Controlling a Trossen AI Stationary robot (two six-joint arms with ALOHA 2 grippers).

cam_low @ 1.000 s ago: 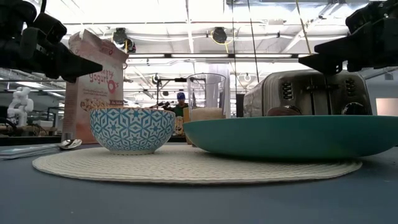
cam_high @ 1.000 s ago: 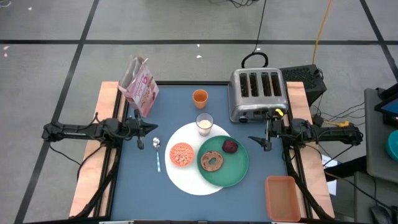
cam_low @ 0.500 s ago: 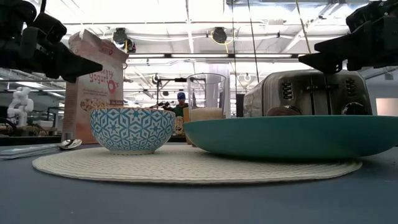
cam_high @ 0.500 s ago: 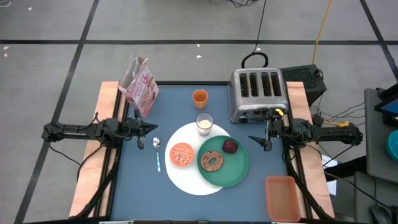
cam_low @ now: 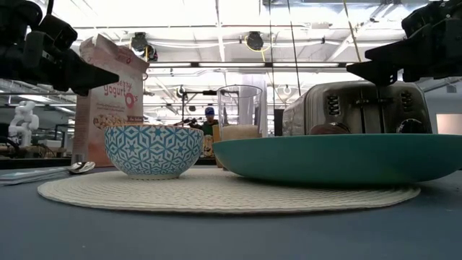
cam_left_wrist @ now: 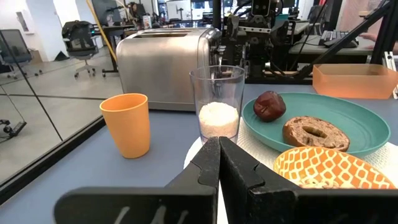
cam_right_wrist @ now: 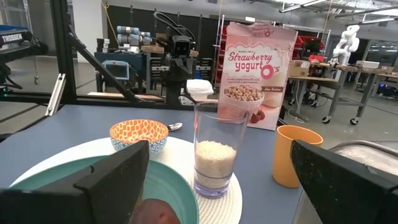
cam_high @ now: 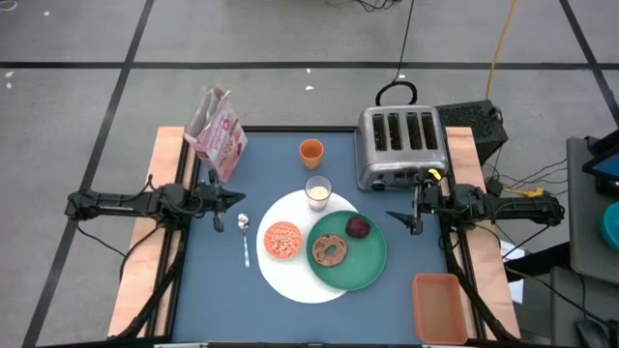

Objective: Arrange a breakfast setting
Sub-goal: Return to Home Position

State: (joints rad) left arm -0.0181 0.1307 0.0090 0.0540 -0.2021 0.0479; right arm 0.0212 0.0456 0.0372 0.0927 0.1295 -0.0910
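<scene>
While the left gripper point(cam_left_wrist: 219, 144) hangs pinched shut and empty and the right gripper point(cam_high: 395, 217) gapes wide, holding nothing, the glass of white grains looks slick and breakable; grip mid-wall.

Silver four-slot toaster point(cam_high: 401, 147) stood near the right gripper point(cam_high: 391, 215), on its far-edge side, slots up. Pink cereal box point(cam_high: 217, 135) stood upright near the left gripper point(cam_high: 240, 196), also on the far-edge side, at the table point(cam_high: 280, 164) corner. Orange plastic bin point(cam_high: 439, 307) sat well apart from the right gripper, toward the near edge.
</scene>
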